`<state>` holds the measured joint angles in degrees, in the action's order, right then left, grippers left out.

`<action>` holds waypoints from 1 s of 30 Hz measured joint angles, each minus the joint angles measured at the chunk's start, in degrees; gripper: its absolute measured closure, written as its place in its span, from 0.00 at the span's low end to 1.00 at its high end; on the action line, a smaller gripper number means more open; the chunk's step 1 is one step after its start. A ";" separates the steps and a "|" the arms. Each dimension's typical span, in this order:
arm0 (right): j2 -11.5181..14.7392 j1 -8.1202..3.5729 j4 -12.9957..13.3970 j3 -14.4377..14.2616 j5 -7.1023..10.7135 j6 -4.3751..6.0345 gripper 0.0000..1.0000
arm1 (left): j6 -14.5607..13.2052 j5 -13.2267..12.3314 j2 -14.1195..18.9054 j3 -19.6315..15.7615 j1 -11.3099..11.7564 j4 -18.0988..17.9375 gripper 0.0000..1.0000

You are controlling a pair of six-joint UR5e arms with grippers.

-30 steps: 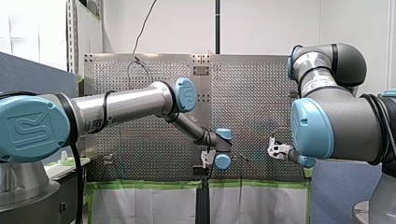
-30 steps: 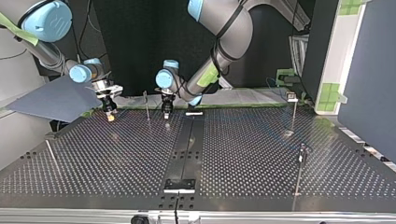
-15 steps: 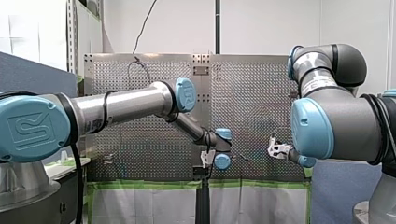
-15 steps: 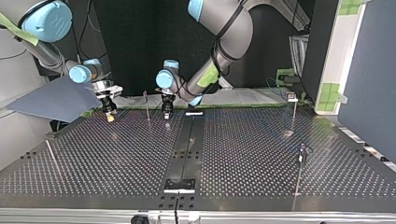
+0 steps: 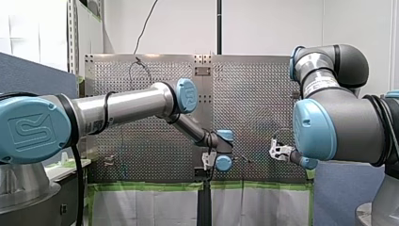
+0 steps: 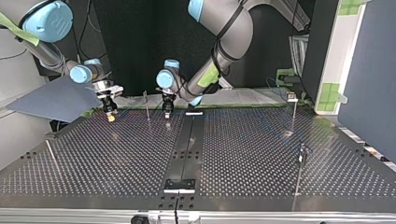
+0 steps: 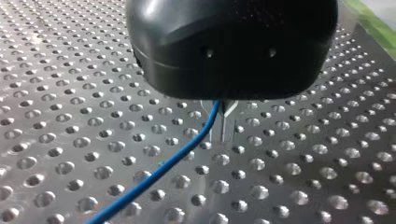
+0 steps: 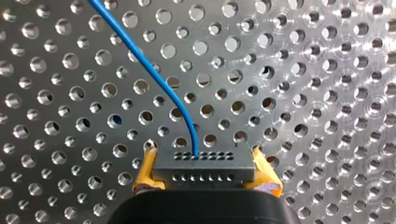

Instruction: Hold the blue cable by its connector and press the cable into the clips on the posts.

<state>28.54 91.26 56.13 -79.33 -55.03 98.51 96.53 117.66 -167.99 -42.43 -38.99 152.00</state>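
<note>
My right claw (image 8: 205, 173) clamps the connector (image 8: 204, 163) in its yellow pads (image 8: 145, 175), blue cable (image 8: 154, 79) running off over the worktop (image 8: 327, 93) to my left claw (image 7: 223, 126), whose grip I can't tell; risk: a hard tug twists the connector loose or slack cable misses the post (image 6: 146, 103) clip.

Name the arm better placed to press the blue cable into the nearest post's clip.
Probably left: my left claw holds the thin blue cable beside the slim metal post; my right claw is busy gripping the dark connector block.
</note>
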 joint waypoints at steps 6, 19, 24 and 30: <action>-0.06 0.02 -0.36 0.00 -0.06 -0.19 1.00 | -0.23 0.22 0.11 -2.39 -0.14 -0.58 0.04; -0.07 0.20 -1.50 0.00 -0.68 -0.95 1.00 | -1.03 -4.72 1.03 -6.90 -1.40 -0.97 0.13; -0.07 0.34 -3.17 -0.01 -2.23 -2.61 1.00 | -1.29 -6.73 2.88 -9.18 -1.67 -1.87 0.44; -0.05 0.50 -5.83 -0.07 -2.77 -5.02 1.00 | -1.50 -7.19 5.91 -11.25 -1.84 -4.43 1.00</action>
<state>28.49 91.76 50.30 -79.40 -57.80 93.49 95.02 110.47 -162.08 -53.68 -40.83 147.57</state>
